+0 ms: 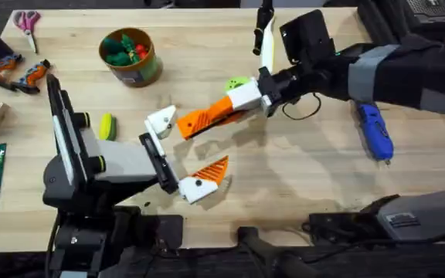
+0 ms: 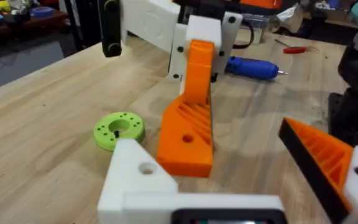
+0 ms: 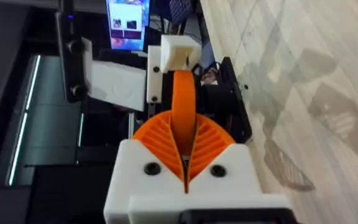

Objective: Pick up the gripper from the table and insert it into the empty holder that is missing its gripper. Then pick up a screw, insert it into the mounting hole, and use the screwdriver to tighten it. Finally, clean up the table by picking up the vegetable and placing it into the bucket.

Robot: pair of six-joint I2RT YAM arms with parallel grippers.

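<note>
Right now my right gripper [image 1: 255, 98] is clamped on the gripper [image 1: 207, 117], the loose orange ribbed fingertip; my right wrist view shows my two orange pads [image 3: 154, 140] pressed together around its narrow end, with the piece sticking straight out ahead of them. Overhead, the fingertip slants across the middle of the table [image 1: 300, 174], its free end close to the holder [image 1: 161, 120], the white angular block on my left arm that carries no orange pad. I cannot tell whether the two are touching or only just apart. From the left wrist view the held fingertip [image 2: 190, 118] hangs with its wide ribbed end just beside the bare white holder [image 2: 135, 177], a mounting hole showing in each. My left gripper [image 1: 178, 154] stands wide apart: the empty holder is one side, and the other side still wears its orange pad [image 1: 212, 171], with open table between them, holding nothing. The screwdriver [image 1: 375, 131] lies flat on the table under my right arm, well apart from both grippers. The vegetable [image 1: 107, 126] sits beside my left arm, and the bucket [image 1: 130, 56] stands farther back with green and red toys inside. A lime-green ring [image 2: 119, 130] lies flat near the fingertip.
</note>
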